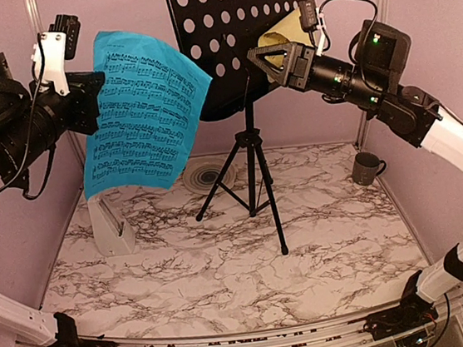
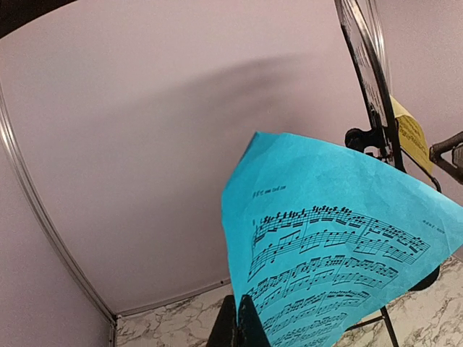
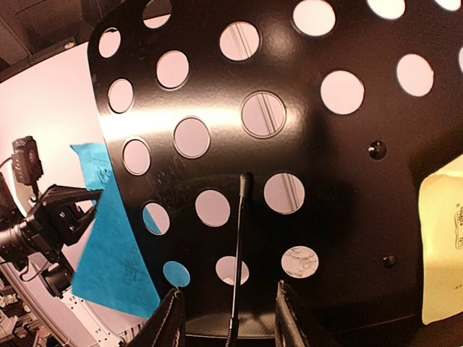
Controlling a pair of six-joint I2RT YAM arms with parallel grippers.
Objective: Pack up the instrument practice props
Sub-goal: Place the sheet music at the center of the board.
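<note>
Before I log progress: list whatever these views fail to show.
Metronome: top view, upper part behind the blue page.
Yellow page: top view, partly behind the right end effector; right wrist view, cut by the right edge.
Music stand: top view, upper edge cut off by the frame.

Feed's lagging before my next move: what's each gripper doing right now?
Left gripper: closed on the blue page.
Right gripper: open, empty, facing the stand.

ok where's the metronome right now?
Top view: the white metronome stands on the table, left side, just below the blue sheet, left of the stand's tripod legs.
</note>
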